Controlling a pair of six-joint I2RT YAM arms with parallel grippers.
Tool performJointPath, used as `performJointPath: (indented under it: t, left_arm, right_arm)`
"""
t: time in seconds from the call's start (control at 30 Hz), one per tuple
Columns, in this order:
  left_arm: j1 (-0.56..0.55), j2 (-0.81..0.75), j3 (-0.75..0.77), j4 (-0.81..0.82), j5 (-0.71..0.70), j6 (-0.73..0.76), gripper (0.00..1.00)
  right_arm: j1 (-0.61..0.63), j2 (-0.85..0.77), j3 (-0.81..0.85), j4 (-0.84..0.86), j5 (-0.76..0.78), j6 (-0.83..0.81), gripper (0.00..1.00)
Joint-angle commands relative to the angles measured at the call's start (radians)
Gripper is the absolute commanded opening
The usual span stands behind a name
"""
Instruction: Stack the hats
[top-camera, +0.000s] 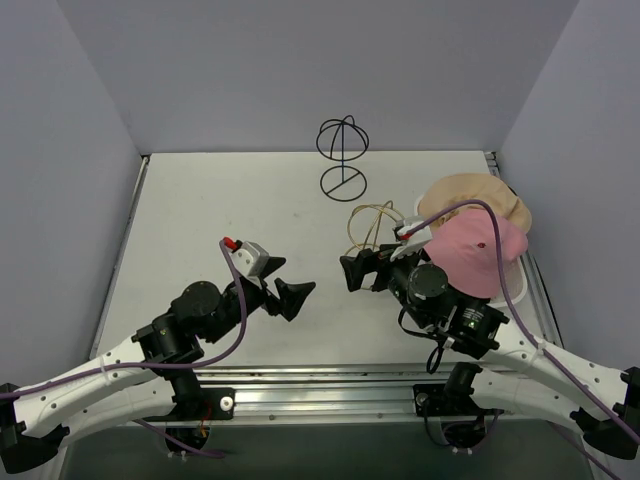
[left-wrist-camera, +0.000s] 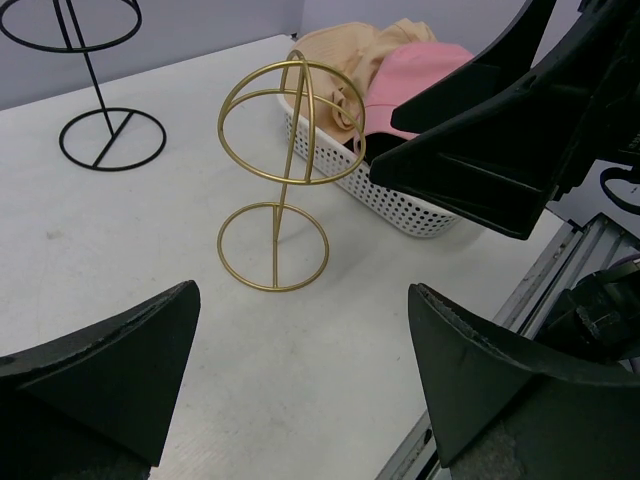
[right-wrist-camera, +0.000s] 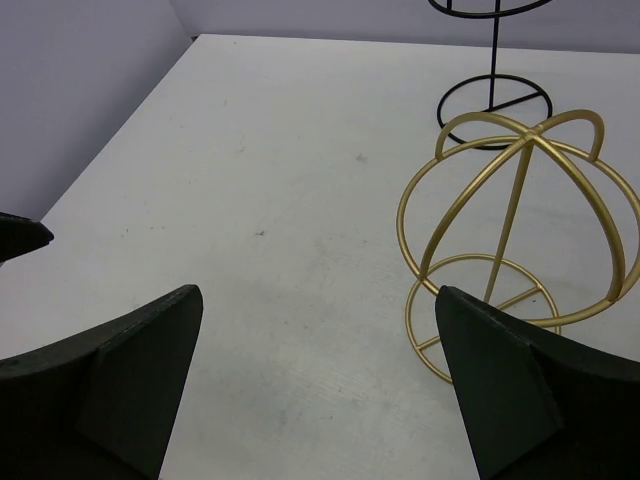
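A pink bucket hat (top-camera: 478, 252) lies on a tan bucket hat (top-camera: 470, 195) in the white perforated tray (top-camera: 521, 278) at the right edge. Both hats also show in the left wrist view: the pink one (left-wrist-camera: 425, 68) and the tan one (left-wrist-camera: 345, 55). The black cap and the dark green hat are not visible. My left gripper (top-camera: 288, 292) is open and empty above the table's front middle, and so it appears in its own view (left-wrist-camera: 302, 305). My right gripper (top-camera: 362, 270) is open and empty, facing left, just left of the tray. Its wrist view (right-wrist-camera: 320, 305) shows mostly bare table between the fingers.
A gold wire head frame (top-camera: 370, 226) stands just behind my right gripper's fingers and left of the tray, close to both; it also shows in the wrist views (left-wrist-camera: 285, 180) (right-wrist-camera: 520, 230). A black wire frame (top-camera: 343, 156) stands at the back middle. Grey walls enclose the table.
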Motion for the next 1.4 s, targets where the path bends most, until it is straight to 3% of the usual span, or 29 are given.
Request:
performJointPath:
  t: [0.0,0.2,0.47,0.6,0.73,0.83,0.93,1.1,1.23,1.37]
  left_arm:
    - [-0.004,-0.008,-0.008,0.076,0.016,0.027,0.94]
    - [-0.004,-0.033,-0.044,0.117,-0.007,0.061,0.94]
    - [-0.004,-0.065,-0.105,0.172,-0.087,0.081,0.94]
    - [-0.004,-0.068,-0.128,0.197,-0.144,0.081,0.94]
    - [-0.004,-0.074,-0.137,0.202,-0.167,0.086,0.94]
    - [-0.004,-0.074,-0.150,0.217,-0.179,0.087,0.94]
    - [-0.002,-0.067,-0.159,0.231,-0.196,0.090,0.94]
    - [-0.002,-0.053,-0.162,0.237,-0.219,0.099,0.94]
    - [-0.004,-0.051,-0.165,0.242,-0.225,0.101,0.94]
    - [-0.004,-0.053,-0.165,0.242,-0.219,0.101,0.94]
  right_arm:
    - [-0.003,0.009,0.020,0.031,0.012,-0.001,1.00]
    - [-0.002,-0.004,0.073,-0.033,0.014,0.022,1.00]
    - [-0.002,-0.003,0.220,-0.245,0.153,0.096,1.00]
    - [-0.002,0.068,0.356,-0.389,0.303,0.079,1.00]
    - [-0.023,0.126,0.456,-0.462,0.549,0.050,0.97]
    - [-0.106,0.154,0.504,-0.498,0.565,0.044,0.93]
    - [-0.291,0.178,0.518,-0.498,0.464,0.031,0.90]
    - [-0.696,0.252,0.502,-0.525,0.149,0.048,0.84]
    - [-0.860,0.270,0.447,-0.529,0.051,0.073,0.82]
    - [-0.931,0.269,0.380,-0.506,0.029,0.082,0.82]
